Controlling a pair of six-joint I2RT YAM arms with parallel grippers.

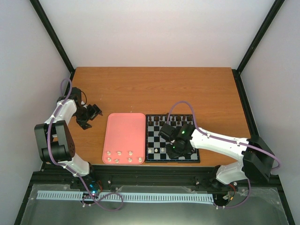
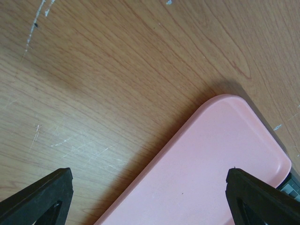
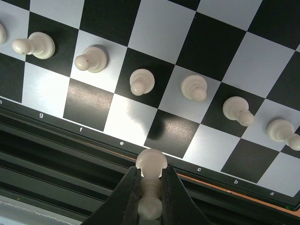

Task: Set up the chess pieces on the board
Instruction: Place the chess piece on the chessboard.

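My right jaws nearly shut, pinching cream piece (image 3: pixel 151 164) by its stem, over near rim of board (image 3: pixel 220 42). I judge it light, hard, smooth, so it slips easily; best hold is under the head. Left jaws wide, empty, beside pink tray (image 2: pixel 211 164).

Board (image 1: pixel 154 136) partly under right arm (image 1: pixel 215 140)

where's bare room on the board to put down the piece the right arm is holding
Bare: the board's near row, between the pawns and the lettered rim, by the held piece; also the squares beyond the pawns. Crowded: the pawn row, one per square, and the far edge lined with dark pieces.
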